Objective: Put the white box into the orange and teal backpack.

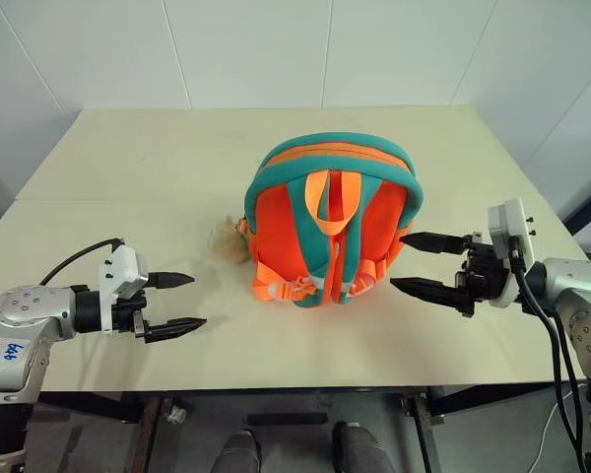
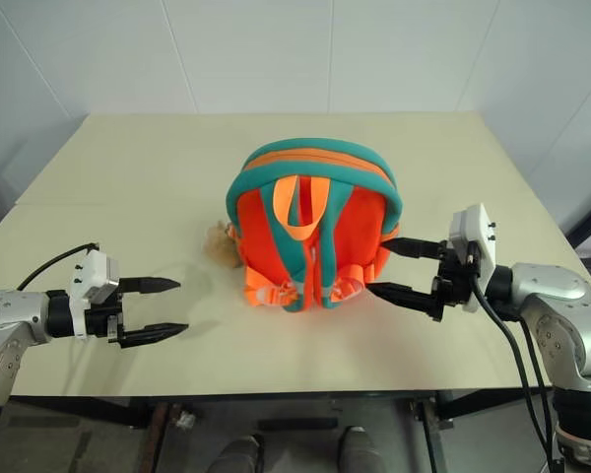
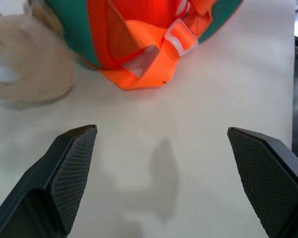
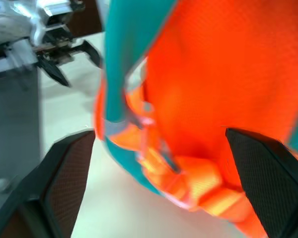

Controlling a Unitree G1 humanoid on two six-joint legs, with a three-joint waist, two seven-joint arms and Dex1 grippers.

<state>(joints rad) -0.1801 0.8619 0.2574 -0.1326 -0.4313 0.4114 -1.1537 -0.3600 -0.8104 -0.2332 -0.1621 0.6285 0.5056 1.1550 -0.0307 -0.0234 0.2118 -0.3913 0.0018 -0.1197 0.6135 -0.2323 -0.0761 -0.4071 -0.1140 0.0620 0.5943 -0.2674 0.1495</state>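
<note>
Backpack (image 1: 333, 225) mid-table (image 1: 128, 168); bare tabletop along all edges.

I see my left gripper (image 1: 177, 302) low on the left, arm reaching inward, fingers spread wide and roughly level. My right gripper (image 1: 419, 263) comes in from the right, wrist turned inward, its two black fingers likewise parted, one above the other.

Orange and teal backpack (image 2: 313, 225) on table (image 2: 128, 168) — grippers apart either side.
</note>
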